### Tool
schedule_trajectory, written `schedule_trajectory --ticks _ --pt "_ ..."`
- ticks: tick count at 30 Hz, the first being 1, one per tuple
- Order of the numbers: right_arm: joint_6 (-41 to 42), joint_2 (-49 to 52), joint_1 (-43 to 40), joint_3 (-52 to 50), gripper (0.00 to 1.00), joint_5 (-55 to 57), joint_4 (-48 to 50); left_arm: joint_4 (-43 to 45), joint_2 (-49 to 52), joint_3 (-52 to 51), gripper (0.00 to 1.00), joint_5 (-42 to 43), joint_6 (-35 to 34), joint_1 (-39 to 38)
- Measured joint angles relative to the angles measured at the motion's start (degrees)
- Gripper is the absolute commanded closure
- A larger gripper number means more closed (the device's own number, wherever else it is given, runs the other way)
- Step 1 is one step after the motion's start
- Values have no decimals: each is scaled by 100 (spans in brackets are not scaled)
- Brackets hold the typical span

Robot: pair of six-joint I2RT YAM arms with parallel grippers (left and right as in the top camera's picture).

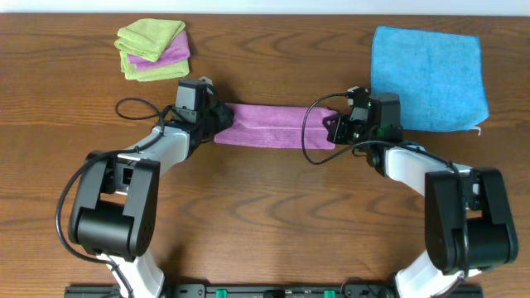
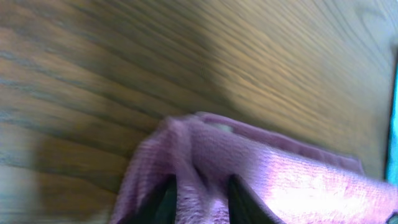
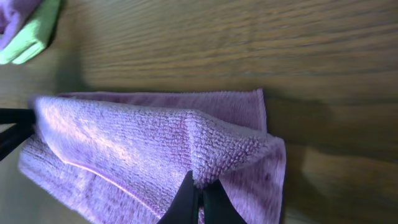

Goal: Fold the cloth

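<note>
this purple cloth (image 1: 269, 126) is light and limp: hold the ends. my right gripper (image 3: 198, 186) is pinched shut on one fold. for my left gripper (image 2: 202, 194) i cannot tell.

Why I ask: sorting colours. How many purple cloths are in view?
2: the cloth stretched mid-table; another purple cloth sandwiched between green cloths, far-left corner. Others may hide in that pile.
</note>
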Motion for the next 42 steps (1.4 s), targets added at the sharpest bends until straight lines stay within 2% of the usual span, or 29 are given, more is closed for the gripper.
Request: schedule_trajectory --ticks 2,9,11,12,13,14,16,17,18,23,28,42 --pt "0 0 -2 0 99 70 -17 -2 0 -2 45 -87 20 28" --pt "-2 0 -2 0 99 162 -146 -2 4 0 39 -57 70 125" --pt "-2 0 -2 0 94 173 -164 -4 4 0 37 22 70 181" --pt "2 0 -2 0 83 173 -168 -2 4 0 37 76 70 210" --pt "-37 0 -2 0 57 166 -170 -2 4 0 36 149 68 243" --pt "-15 2 -2 0 40 162 -175 -2 4 0 35 223 70 271" --pt "-24 2 -2 0 14 138 -173 -2 4 0 32 343 70 302" --pt "-28 2 -2 0 5 114 -173 -2 4 0 31 393 68 306" --pt "-31 2 -2 0 1 94 -170 -2 4 0 30 426 74 306" --pt "-44 2 -2 0 1 -98 -170 -20 4 81 22 612 61 313" --pt "-31 2 -2 0 1 -216 -173 -2 4 326 19 807 -2 350" --pt "11 -50 -2 0 1 -293 -168 -393 4 365 19 953 -435 361"
